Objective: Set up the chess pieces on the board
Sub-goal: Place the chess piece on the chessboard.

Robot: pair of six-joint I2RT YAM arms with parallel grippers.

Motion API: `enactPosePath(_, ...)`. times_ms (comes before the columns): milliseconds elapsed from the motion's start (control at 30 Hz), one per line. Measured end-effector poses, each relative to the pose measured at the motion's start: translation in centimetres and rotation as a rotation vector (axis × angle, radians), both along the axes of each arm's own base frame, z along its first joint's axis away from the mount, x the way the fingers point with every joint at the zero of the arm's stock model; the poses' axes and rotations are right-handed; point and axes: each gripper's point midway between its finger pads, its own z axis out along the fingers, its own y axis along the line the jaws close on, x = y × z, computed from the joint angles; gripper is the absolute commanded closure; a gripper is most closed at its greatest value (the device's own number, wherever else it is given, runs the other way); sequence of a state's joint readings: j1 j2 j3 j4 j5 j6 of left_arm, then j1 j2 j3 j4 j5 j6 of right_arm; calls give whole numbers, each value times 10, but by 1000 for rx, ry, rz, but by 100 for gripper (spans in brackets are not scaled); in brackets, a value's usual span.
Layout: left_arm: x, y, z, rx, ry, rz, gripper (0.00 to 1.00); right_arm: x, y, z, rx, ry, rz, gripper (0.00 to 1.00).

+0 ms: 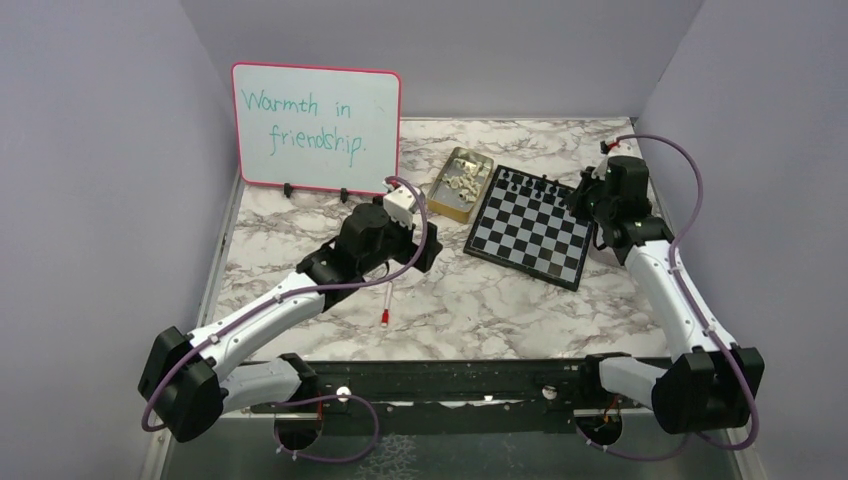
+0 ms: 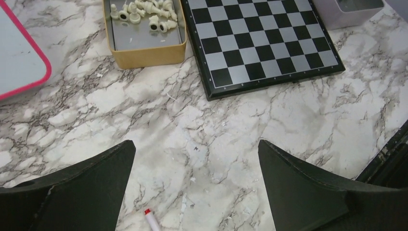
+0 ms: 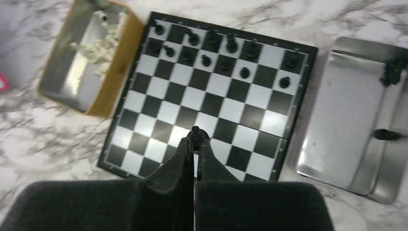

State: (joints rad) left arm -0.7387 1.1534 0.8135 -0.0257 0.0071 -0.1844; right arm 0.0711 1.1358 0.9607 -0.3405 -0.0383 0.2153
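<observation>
Right gripper (image 3: 194, 143) is pinched tight on one black chessman (image 3: 195, 131), over the near-middle of the board (image 3: 192, 98); other black pieces (image 3: 207, 60) stand on its two far rows. Cream pieces (image 3: 103, 43) lie heaped in a yellow tin (image 3: 113, 84) beside the board. Left gripper (image 2: 196, 159) is spread wide and empty above the marble table (image 2: 288, 115).

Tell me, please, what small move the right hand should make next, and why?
Probably carry it forward to the far rows and lower it onto an empty square. The right hand is shut on a black piece above the middle of the board. The other black pieces stand in the two far rows, with empty squares near the metal tray.
</observation>
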Motion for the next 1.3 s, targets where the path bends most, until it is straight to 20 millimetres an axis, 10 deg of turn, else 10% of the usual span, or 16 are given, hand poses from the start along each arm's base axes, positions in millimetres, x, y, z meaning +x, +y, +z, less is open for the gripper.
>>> enactPosePath(700, -23, 19, 4, 31, -79, -9, 1, 100, -67, -97, -281, 204, -321, 99)
enactPosePath(1300, -23, 19, 4, 37, -86, -9, 1, 120, -95, -139, -258, 244, -429, 99)
